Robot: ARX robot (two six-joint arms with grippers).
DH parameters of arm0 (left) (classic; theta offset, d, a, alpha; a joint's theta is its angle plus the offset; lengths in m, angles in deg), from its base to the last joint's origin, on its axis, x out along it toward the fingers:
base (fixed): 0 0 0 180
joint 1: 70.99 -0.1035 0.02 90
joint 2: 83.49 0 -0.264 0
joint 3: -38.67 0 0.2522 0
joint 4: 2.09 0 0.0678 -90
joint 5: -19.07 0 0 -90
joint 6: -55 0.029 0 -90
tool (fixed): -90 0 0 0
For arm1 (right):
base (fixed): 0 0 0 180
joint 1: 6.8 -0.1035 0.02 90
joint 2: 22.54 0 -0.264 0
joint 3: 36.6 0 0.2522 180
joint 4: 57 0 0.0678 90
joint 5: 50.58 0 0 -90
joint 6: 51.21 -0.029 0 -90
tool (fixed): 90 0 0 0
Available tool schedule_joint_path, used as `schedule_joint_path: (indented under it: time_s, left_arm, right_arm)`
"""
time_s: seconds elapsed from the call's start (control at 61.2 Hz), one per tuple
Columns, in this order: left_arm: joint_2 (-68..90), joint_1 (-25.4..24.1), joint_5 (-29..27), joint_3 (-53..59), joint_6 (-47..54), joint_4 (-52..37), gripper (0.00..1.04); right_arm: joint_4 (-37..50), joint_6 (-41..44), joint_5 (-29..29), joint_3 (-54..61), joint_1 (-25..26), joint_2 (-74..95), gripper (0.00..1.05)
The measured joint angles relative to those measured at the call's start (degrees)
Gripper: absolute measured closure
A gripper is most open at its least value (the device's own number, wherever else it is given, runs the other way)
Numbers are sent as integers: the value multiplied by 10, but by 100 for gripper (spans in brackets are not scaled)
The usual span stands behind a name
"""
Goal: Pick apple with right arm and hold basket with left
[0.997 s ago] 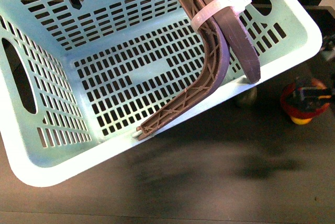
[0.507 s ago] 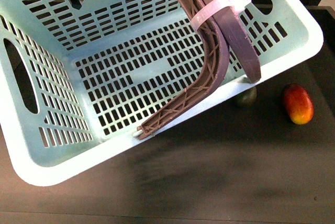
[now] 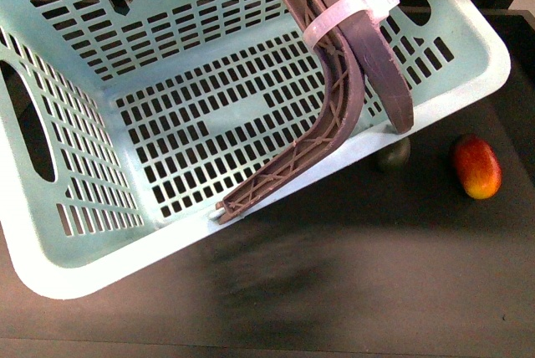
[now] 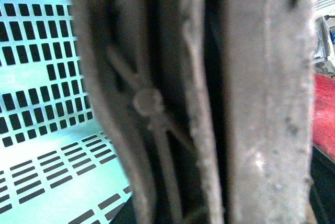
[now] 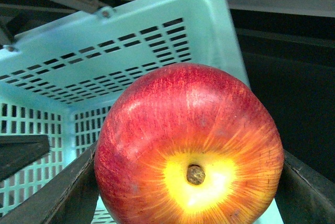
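Note:
The mint-green basket (image 3: 209, 124) hangs tilted above the dark table and fills most of the front view. My left gripper's brown fingers (image 3: 334, 115), with a white zip tie (image 3: 344, 15), curve down across the basket's inside. The fingers fill the middle of the left wrist view. My left gripper is shut on the basket's rim, and its fingers show large. My right gripper (image 5: 189, 195) is shut on the red apple (image 5: 188, 140), stem dimple towards the camera, between dark fingers (image 5: 57, 198). The basket's rim (image 5: 157, 9) lies just beyond the apple. The apple and right gripper are out of the front view.
An elongated red-orange fruit (image 3: 476, 166) lies on the table right of the basket. A dark green fruit (image 3: 393, 155) peeks from under the basket's edge. A red patch (image 4: 324, 114) shows at the edge of the left wrist view.
The right gripper with the apple, seen over the elongated fruit a second ago, has left the front view. The basket has shifted slightly left.

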Motion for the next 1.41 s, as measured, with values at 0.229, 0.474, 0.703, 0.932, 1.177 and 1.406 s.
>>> schedule_joint_path:
  time_s: [0.229,0.474,0.703,0.932,1.177,1.406]
  left_arm:
    - [0,0,1,0,0,0,91]
    - [0,0,0,0,0,0,91]
    - [4,0,7,0,2,0,91]
    - [6,0,-4,0,2,0,91]
    - [6,1,3,0,-3,0,91]
    - [6,1,0,0,-2,0,91]
  right_arm:
    - [7,-23,24,-6,-39,52,25]
    - [7,-30,54,-6,-52,72,7]
    - [33,-29,133,-5,-34,31,9]
    - [32,7,233,36,32,-75,9]
    - [59,38,242,89,82,-147,13]
    - [250,46,179,266,107,-224,60]
